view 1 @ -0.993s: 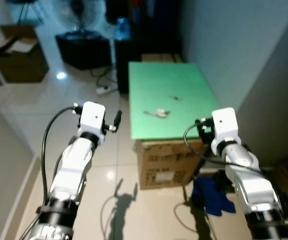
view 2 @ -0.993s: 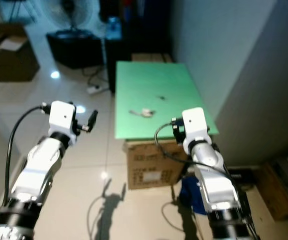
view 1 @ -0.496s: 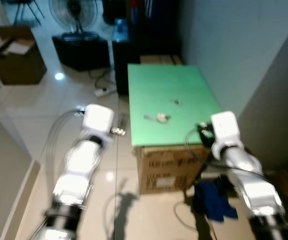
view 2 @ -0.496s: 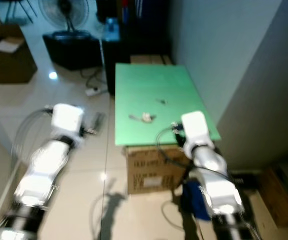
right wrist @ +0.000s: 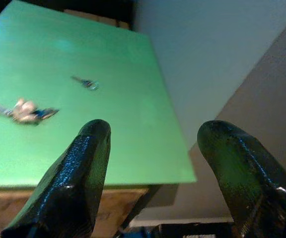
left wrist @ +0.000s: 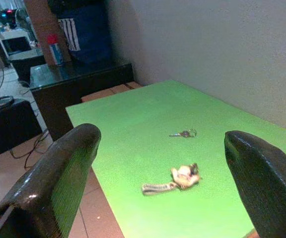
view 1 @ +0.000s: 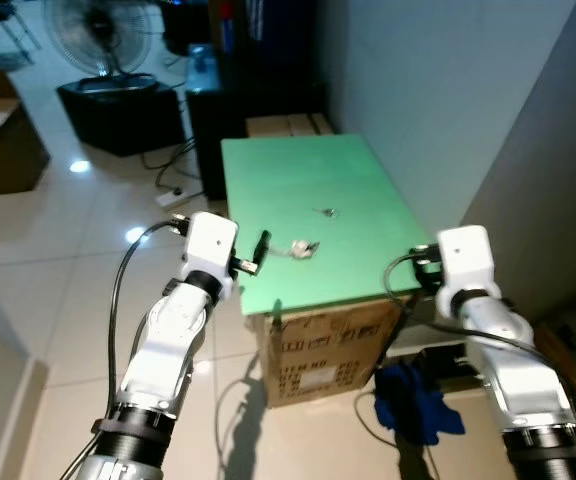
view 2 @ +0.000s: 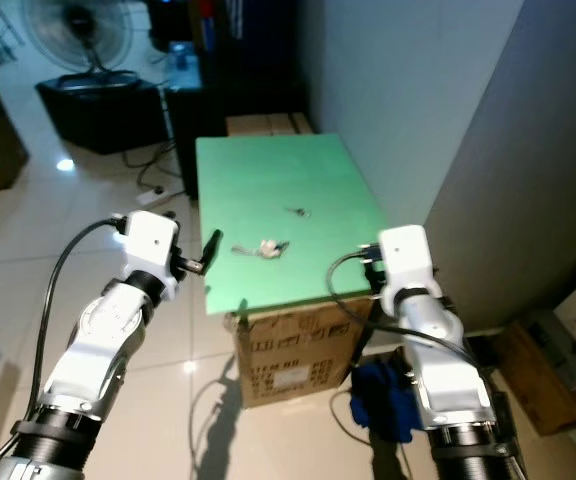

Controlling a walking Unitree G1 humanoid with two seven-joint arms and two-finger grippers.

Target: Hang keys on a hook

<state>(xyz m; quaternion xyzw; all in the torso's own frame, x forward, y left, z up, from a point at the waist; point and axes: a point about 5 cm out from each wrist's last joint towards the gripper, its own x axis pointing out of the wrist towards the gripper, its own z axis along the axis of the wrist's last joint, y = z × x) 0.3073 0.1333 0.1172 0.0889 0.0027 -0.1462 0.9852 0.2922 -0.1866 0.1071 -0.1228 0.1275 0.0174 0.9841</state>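
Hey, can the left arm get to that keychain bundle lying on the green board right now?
Probably yes: the left gripper is open and faces the keychain bundle across bare green board, with nothing between them.

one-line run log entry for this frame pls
stage: approach | keys on green board, ungrasped | left hand open beside board edge | right hand open, empty

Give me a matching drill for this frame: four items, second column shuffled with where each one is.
Items:
1. small key
2. keychain bunch
3. blue cloth
4. fan

Places:
A. on the floor by the cardboard box
B. far back on the robot's left
C. on the green board, farther from the robot
D. on the green board, nearer its front edge

Pairs: 1-C, 2-D, 3-A, 4-B
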